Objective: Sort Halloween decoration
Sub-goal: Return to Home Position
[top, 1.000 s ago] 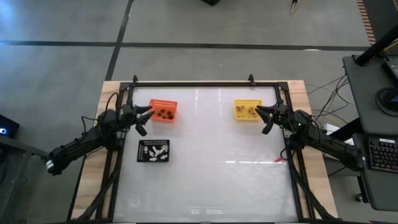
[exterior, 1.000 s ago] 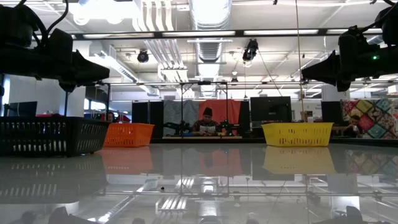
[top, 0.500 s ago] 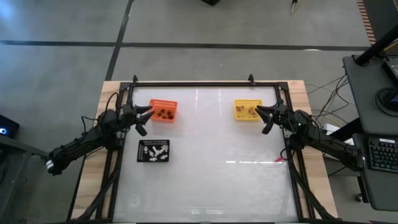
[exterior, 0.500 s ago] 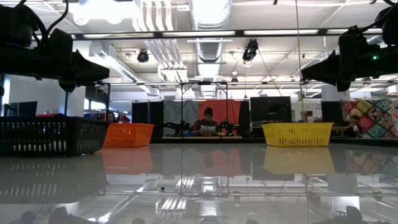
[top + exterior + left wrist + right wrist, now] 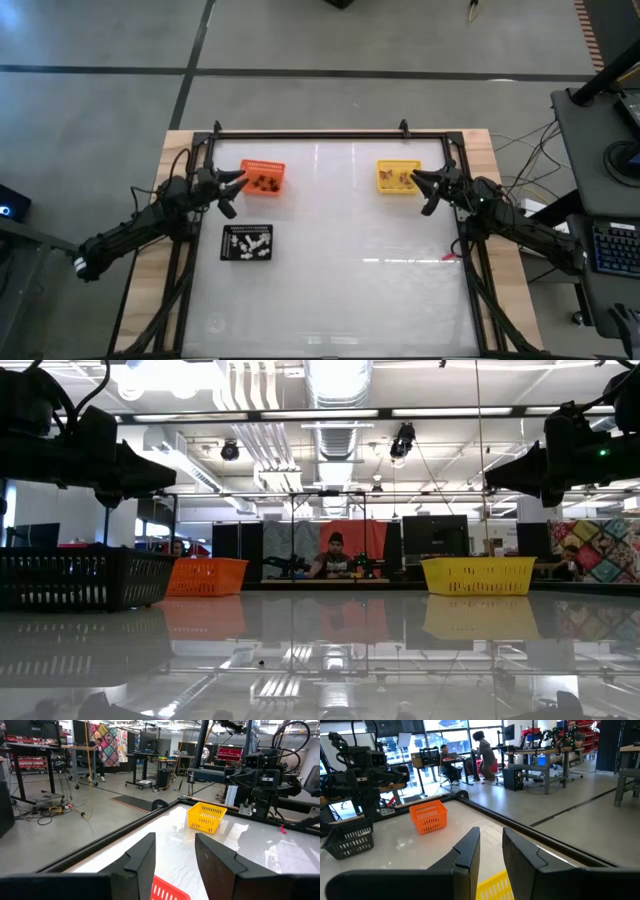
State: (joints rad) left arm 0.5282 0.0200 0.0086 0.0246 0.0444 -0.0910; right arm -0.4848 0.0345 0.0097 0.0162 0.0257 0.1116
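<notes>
— Toward the upper left of the overhead frame, we see the left gripper (image 5: 236, 195) hovering just beside the orange tray (image 5: 262, 164), its two prongs spread apart with nothing between them.

— We agree. From its own wrist camera we see a clear gap between the fingers (image 5: 142, 865), and the white table (image 5: 340, 290) shows through it. What of the right gripper (image 5: 420, 193)?

— We find it at the upper right, just beside the yellow tray (image 5: 398, 163), likewise released and empty.

— Where do we see the decorations?

— We see them lying inside the trays. Small dark trinkets (image 5: 265, 182) lie in the orange tray, and brownish trinkets (image 5: 392, 179) lie in the yellow one. White trinkets (image 5: 248, 243) are scattered in the black tray (image 5: 228, 256), which sits at centre left, below the orange tray.

— Can we tell their shapes?

— We cannot; they are too small for that.

— And what do we get from the low view?

— We see the three trays standing on the glossy tabletop: black at the far left, orange next to it, yellow toward the right. Both arms are dark shapes in the upper corners. Beyond the table, at the centre of the frame, we see the head and shoulders of a person (image 5: 334, 555).
</notes>
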